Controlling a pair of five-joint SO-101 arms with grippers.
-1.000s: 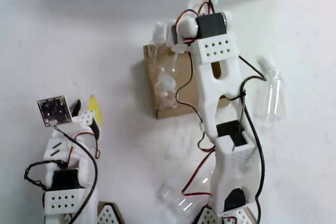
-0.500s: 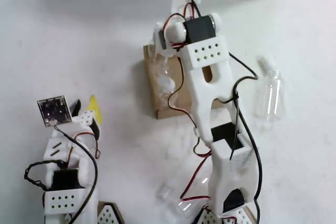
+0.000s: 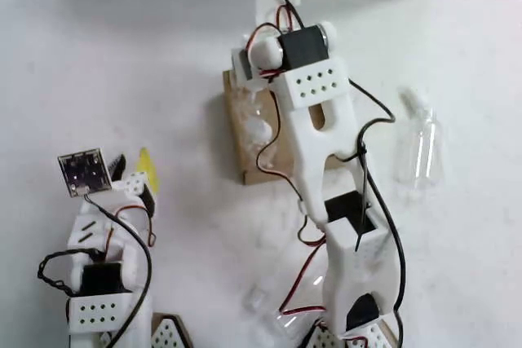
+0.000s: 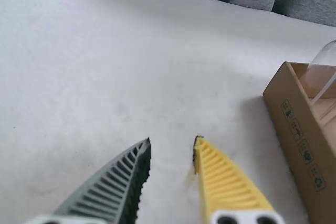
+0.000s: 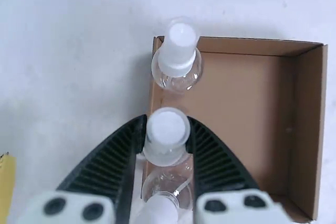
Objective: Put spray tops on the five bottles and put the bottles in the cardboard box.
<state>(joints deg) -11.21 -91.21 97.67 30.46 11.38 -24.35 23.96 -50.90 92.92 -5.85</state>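
My right gripper (image 5: pixel 167 123) is shut on a clear bottle (image 5: pixel 167 129), its black fingers on either side of the white spray top. It holds the bottle upright over the left wall of the cardboard box (image 5: pixel 236 119). A second capped bottle (image 5: pixel 177 56) stands in the box's corner just beyond. In the high view the right arm (image 3: pixel 314 87) stretches across the box (image 3: pixel 259 170). My left gripper (image 4: pixel 172 141) is open above bare table, grey and yellow fingers apart, with the box (image 4: pixel 302 140) off to one side. From above, the left gripper (image 3: pixel 133 167) is at the lower left.
A capped clear bottle (image 3: pixel 420 148) lies on the table right of the box. Another clear bottle (image 3: pixel 273 315) lies near the front edge beside the right arm's base. A grey fabric edge runs along the back.
The right arm has swung left over the box, carrying the bottle toward the box's left wall. The left arm has not moved.
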